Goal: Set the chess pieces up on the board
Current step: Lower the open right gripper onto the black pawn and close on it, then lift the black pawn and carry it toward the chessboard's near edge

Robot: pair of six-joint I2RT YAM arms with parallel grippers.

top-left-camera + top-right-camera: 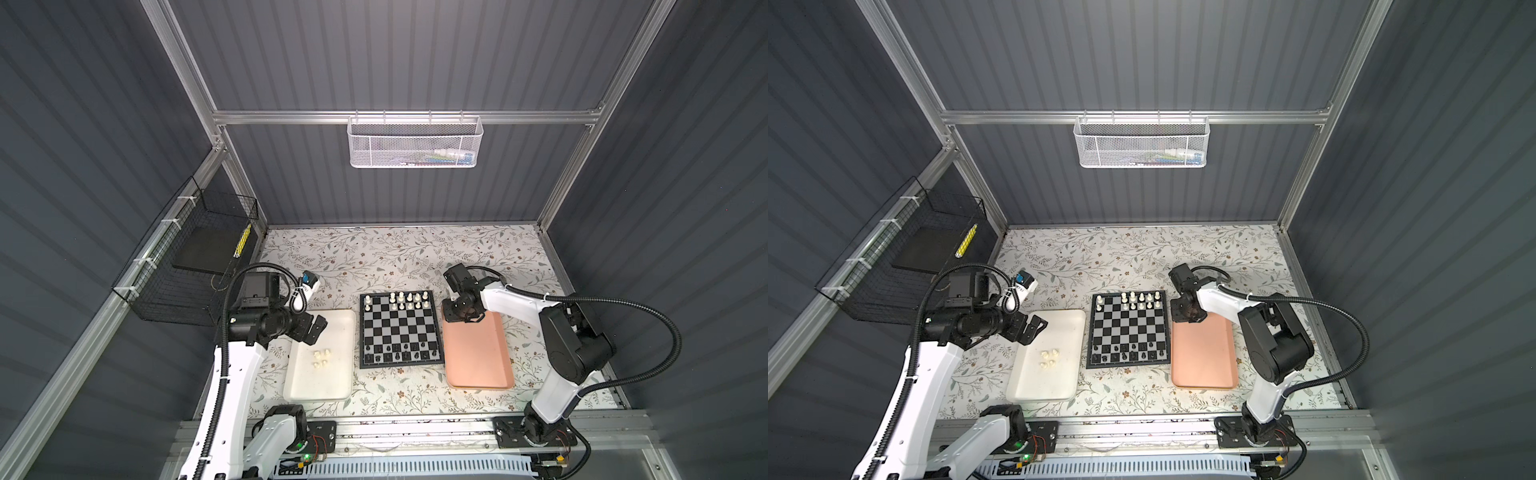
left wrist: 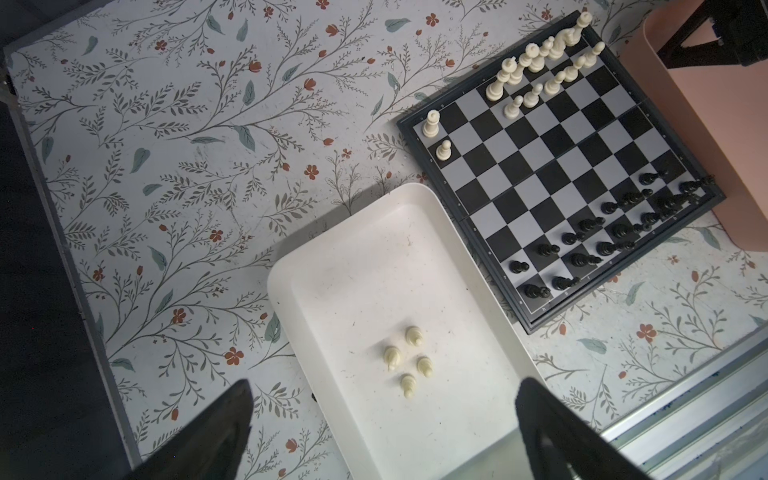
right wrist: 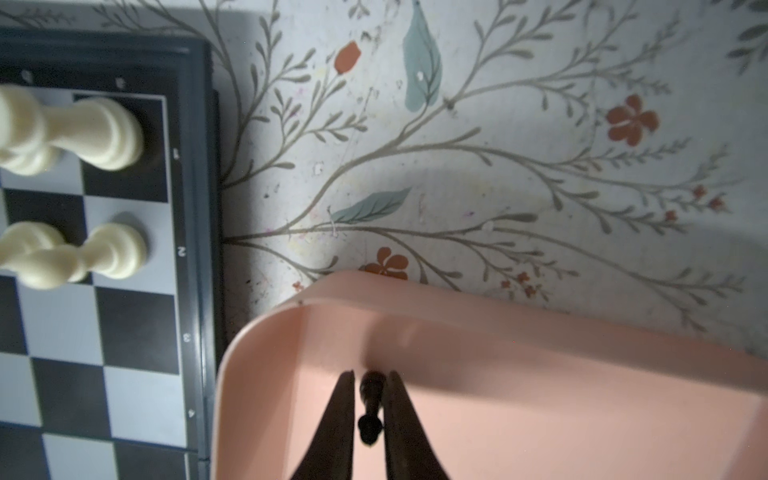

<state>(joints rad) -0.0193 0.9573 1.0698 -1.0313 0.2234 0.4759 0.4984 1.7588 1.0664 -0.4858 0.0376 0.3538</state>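
In both top views: metal rail (image 1: 415, 426) up front, floral tabletop (image 1: 395, 253), grey ribbed walls (image 1: 395, 62); board (image 1: 399, 328) between white tray (image 1: 320, 386) and pink tray (image 1: 478, 361). Left wrist: left gripper (image 2: 384, 390) spread wide above four cream chess pieces (image 2: 409, 359), fingers (image 2: 216, 436) cut off. Right wrist: right gripper (image 3: 371, 374) pinches a blurred black piece (image 3: 371, 395) over pink tray's corner.

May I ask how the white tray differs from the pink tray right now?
The white tray lies left of the board, the pink tray right. The white tray holds four loose cream pieces; over the pink tray only one black piece shows, pinched in the right end effector. Both are rounded rectangular trays.
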